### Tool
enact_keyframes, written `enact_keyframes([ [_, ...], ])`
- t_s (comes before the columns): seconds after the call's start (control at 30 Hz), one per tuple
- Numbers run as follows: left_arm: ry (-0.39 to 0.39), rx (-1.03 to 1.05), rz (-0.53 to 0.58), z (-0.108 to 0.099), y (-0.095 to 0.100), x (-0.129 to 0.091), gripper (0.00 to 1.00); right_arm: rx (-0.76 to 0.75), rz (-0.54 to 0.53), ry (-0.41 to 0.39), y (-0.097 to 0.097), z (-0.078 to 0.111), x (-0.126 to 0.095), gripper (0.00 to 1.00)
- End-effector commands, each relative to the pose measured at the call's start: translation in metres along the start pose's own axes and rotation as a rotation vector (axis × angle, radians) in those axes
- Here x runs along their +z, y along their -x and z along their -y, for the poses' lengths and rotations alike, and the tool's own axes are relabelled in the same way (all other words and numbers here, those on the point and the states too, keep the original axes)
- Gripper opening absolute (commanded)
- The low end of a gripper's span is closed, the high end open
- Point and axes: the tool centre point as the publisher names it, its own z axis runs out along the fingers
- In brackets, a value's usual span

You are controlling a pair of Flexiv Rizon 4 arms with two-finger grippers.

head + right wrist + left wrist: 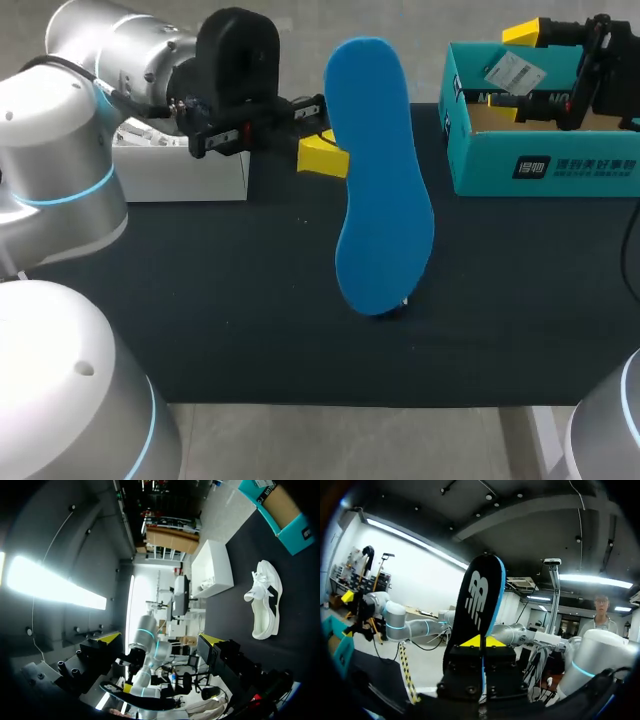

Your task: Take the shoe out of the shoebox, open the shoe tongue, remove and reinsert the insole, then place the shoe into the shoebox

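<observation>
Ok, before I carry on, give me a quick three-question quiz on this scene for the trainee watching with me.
1. True or false: the left tool is shut on the blue insole.
2. Fill the gap: the right tool has its fingers ___ and holds nothing.
3. Pick one: where is the white shoe?
A. Lying on the table, outside the shoebox
B. Inside the shoebox
C. In the right tool

Key: 1 true; 2 open; 3 A.
</observation>
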Motion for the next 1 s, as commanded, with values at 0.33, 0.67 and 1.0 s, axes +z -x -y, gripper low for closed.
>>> enact_keyframes([
  [0.33, 0.687, 0.922, 0.012, 0.003, 0.037, -0.04, 0.0, 0.001, 0.001, 0.002, 0.0, 0.0, 0.002, 1.0],
  [0.67, 0.688, 0.887, 0.049, 0.002, 0.041, -0.043, 0.0, 0.001, 0.001, 0.002, 0.0, 0.0, 0.002, 1.0],
  [1.0, 0.688, 0.887, 0.049, 0.002, 0.041, -0.043, 0.0, 0.001, 0.001, 0.002, 0.0, 0.0, 0.002, 1.0],
])
